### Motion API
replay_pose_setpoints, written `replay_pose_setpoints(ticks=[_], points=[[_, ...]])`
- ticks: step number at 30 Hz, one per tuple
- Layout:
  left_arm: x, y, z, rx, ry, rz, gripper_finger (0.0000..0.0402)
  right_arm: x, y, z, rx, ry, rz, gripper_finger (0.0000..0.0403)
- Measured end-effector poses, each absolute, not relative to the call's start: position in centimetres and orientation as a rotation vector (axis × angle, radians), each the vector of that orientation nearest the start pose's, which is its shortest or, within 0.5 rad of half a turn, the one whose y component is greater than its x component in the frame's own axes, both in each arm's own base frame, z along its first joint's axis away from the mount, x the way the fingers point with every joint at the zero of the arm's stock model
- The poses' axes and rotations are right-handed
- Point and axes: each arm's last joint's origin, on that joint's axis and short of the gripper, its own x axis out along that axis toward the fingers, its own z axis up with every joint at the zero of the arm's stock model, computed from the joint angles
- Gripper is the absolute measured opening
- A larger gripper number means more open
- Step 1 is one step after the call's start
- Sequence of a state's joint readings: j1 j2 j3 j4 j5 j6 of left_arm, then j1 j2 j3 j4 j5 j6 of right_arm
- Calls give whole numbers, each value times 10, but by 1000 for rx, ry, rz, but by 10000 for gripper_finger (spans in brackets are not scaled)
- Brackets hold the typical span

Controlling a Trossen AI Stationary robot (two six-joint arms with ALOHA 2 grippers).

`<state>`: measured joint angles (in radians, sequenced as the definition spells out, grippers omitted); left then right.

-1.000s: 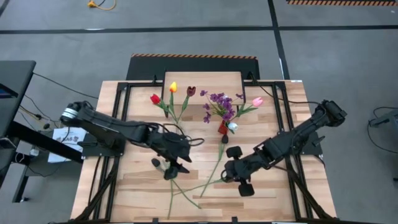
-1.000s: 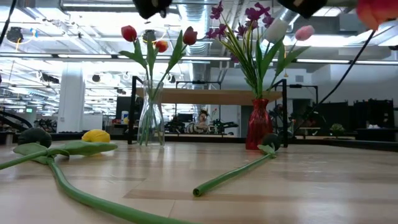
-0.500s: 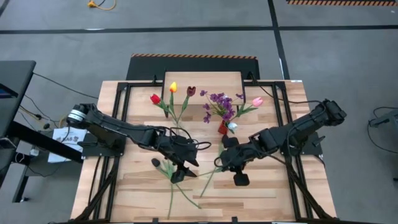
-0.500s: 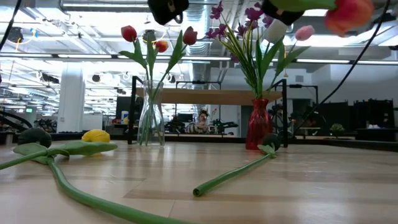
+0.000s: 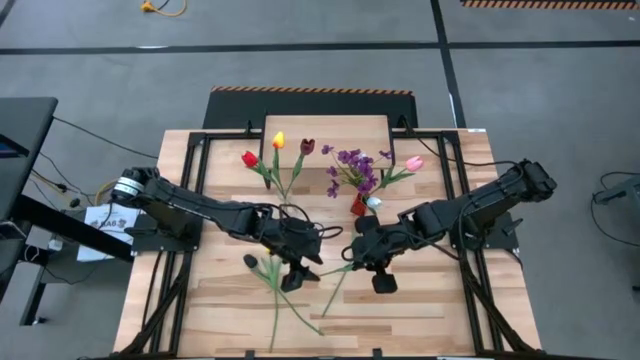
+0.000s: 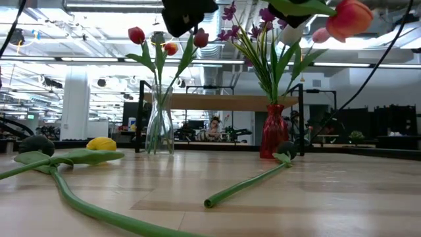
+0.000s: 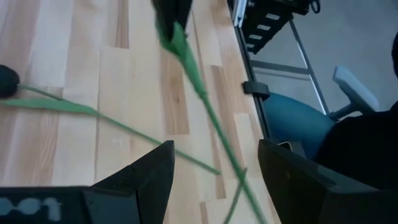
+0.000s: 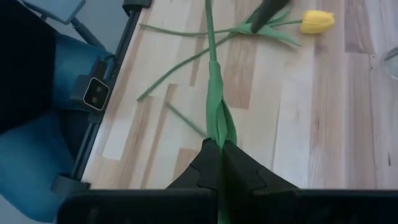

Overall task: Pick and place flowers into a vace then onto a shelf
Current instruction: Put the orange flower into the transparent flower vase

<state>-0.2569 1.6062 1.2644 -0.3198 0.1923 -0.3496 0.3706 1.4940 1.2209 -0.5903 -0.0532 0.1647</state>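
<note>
My right gripper [image 5: 358, 256] is shut on an orange-red tulip; its head [image 6: 348, 17] shows high in the low view, and its green stem [image 8: 211, 74] runs out ahead of the fingers. My left gripper [image 5: 296, 274] is open. Its fingers stand on either side of that stem [image 7: 205, 106] farther down, and I cannot tell whether they touch it. A clear glass vase [image 6: 158, 122] holds red, orange and maroon tulips. A red vase [image 6: 273, 131] holds the purple sprig, a white tulip and a pink tulip. Both vases stand on the table before the shelf [image 6: 223, 102]. A yellow tulip [image 6: 102, 143] lies on the table. My right gripper pinches the tulip's green stem [image 8: 217, 134] between its two shut fingers, where a leaf wraps the stem. The stem runs on ahead of the fingers over the table. The head [image 6: 348, 17] is held high above the table.
More stems lie on the near half of the table: a dark-headed one [image 6: 36, 143] beside the yellow tulip, and another stem [image 6: 250, 183] in front of the red vase. The shelf [image 5: 325, 130] stands at the far edge. Black frame rails [image 5: 195, 160] run along the table's sides.
My right gripper has carried the tulip toward the table's left and far side; its orange-red head has swung further into the low view. My left gripper has moved right, toward the held stem. The vases and the flowers on the table have stayed put.
</note>
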Motion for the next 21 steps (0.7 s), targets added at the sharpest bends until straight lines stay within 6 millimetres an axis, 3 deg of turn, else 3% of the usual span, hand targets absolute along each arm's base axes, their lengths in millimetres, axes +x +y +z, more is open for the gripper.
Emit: replay_pose_setpoints(ticks=[21], points=[[341,-92,279,-274,769,-257,220,295,110,285,-25,876,293,0]])
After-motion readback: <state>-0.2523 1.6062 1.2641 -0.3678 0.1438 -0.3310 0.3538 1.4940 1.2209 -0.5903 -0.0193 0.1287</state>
